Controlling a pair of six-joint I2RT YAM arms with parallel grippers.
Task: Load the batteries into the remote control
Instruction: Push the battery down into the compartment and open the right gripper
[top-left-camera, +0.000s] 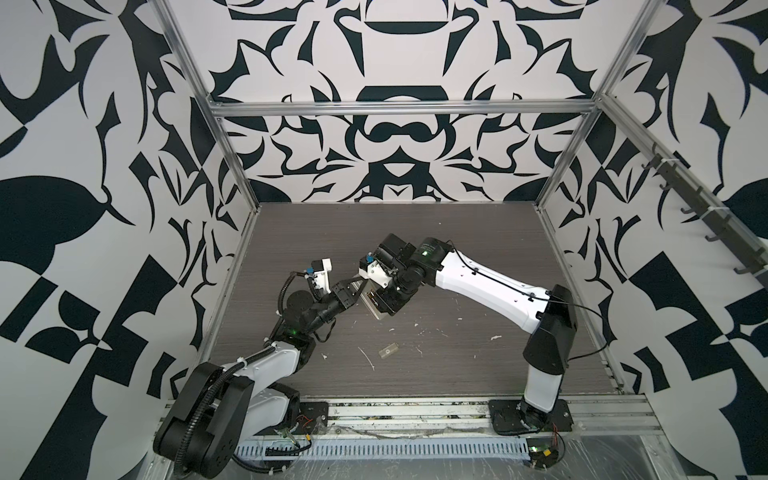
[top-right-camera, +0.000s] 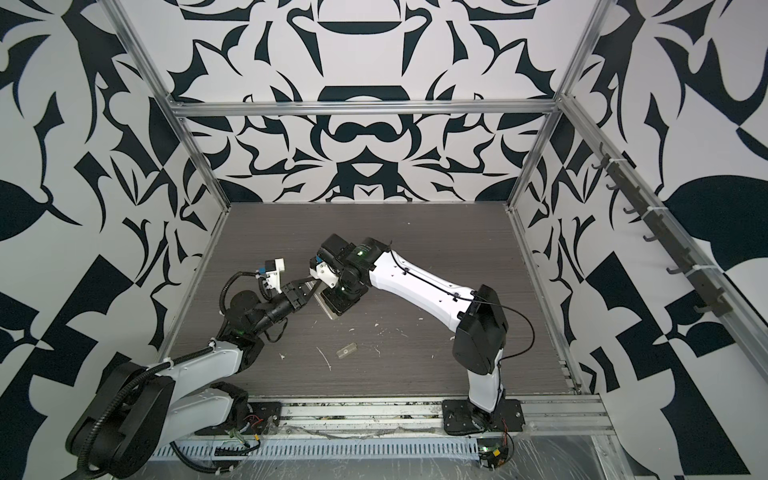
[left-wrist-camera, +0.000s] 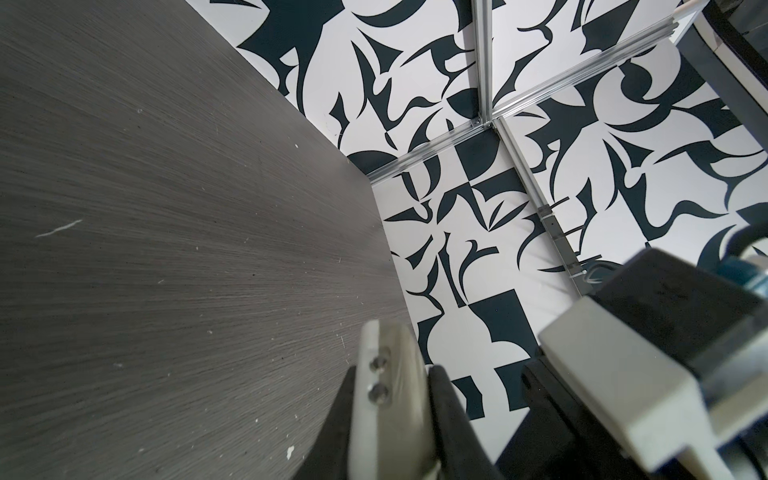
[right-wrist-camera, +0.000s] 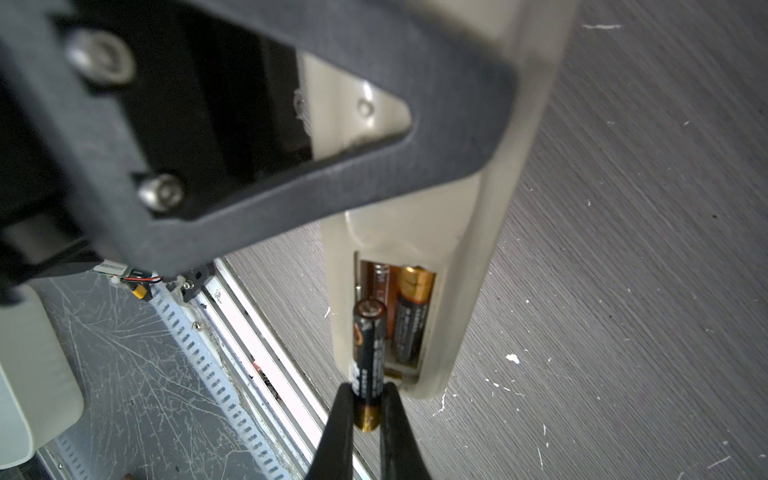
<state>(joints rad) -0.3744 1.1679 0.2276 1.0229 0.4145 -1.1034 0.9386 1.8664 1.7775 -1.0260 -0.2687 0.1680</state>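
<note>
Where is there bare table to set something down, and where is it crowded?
Crowded: mid-left, where the left gripper and right gripper meet at the remote control. Bare: the table beyond them to the back wall; right of the cover, only small scraps.

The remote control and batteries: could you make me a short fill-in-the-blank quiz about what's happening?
The loose battery is pinched in the ____ arm's jaws.
In the remote control recess, ____ battery already lies seated.
The left arm's jaws clamp the ____.
The translucent cover lies on the ____.
Missing words: right; one; remote control; table.
</note>
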